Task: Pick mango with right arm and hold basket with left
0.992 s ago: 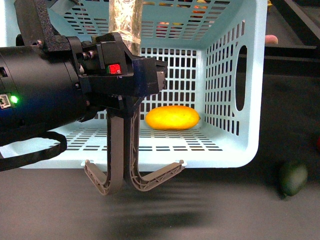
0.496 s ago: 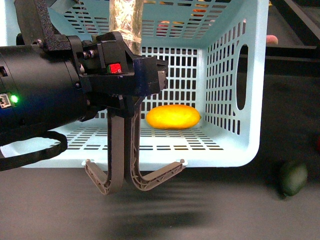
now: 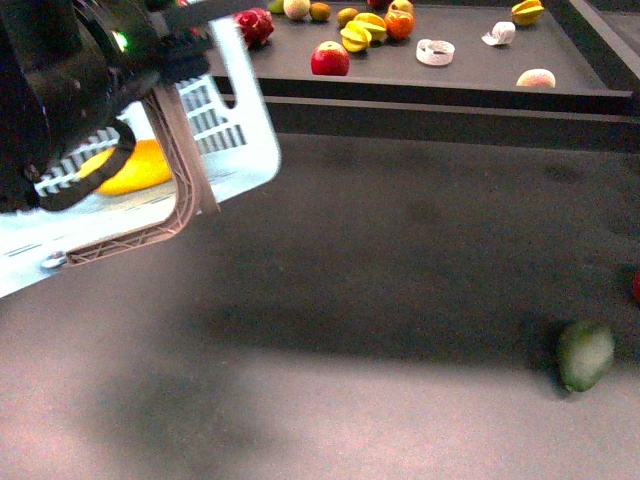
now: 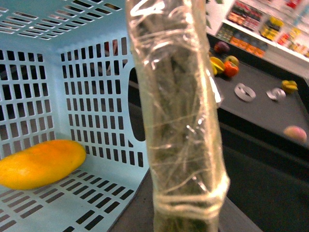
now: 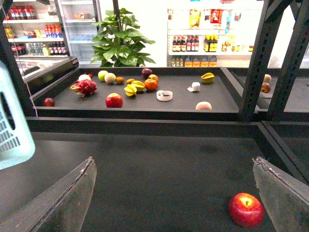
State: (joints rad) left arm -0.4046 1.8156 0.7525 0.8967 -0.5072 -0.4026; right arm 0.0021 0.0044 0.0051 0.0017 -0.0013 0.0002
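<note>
**Mango Sits in the Basket, Right Claw Wide and Far Off**

While the left gripper (image 3: 185, 185) hangs at the basket (image 3: 245, 150) rim, its fingers are closed on the basket's plastic-wrapped handle. The mango (image 3: 135, 168) lies on the basket floor just behind that claw, close to a slotted side wall; the left wrist view shows the mango (image 4: 41, 163) resting on its long side, with a plastic-wrapped shaft (image 4: 178, 121) standing in front.

The right gripper (image 5: 174, 193) is spread wide and holds nothing; only its two finger edges show, with bare dark table (image 5: 169, 159) between them and a red apple (image 5: 246, 209) just inside one finger. The basket is well off to that claw's side, only a corner (image 5: 12, 130) in view.

The mango looks smooth, rounded and probably slippery, fairly heavy for its size, with skin that could bruise. A hold across its narrow middle, fingers on the broad flanks with moderate pressure, seems safest; gripping the tapered ends would likely let it squirt free.
</note>
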